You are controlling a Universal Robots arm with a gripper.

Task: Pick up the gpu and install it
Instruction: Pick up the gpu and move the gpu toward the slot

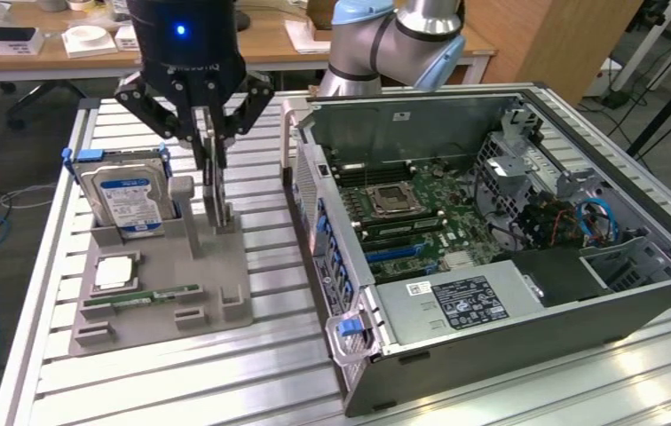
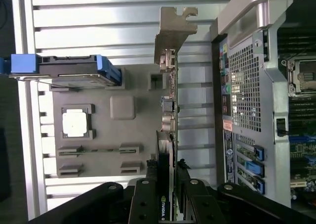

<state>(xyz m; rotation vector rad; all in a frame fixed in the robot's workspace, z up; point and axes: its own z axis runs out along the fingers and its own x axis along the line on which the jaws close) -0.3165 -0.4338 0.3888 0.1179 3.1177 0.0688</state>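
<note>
The gpu (image 1: 217,202) stands on edge in the grey parts holder (image 1: 158,266), a thin dark card seen end-on. My gripper (image 1: 209,164) reaches down from above it, its fingers shut on the card's upper edge. The wrist view looks down along the gpu (image 2: 169,110), with the silvery end bracket (image 2: 174,33) at the far end and the black fingers (image 2: 148,194) clamped on both sides of the card at my gripper (image 2: 167,179). Whether the card's lower edge still rests in the holder I cannot tell.
The holder also carries a silver hard drive (image 1: 129,197) with blue rails, a CPU (image 1: 114,273) and a green memory stick (image 1: 140,297). The open computer case (image 1: 619,293) lies to the exterior view's right, its motherboard (image 1: 424,222) exposed. Everything sits on a slatted aluminium table (image 1: 193,373).
</note>
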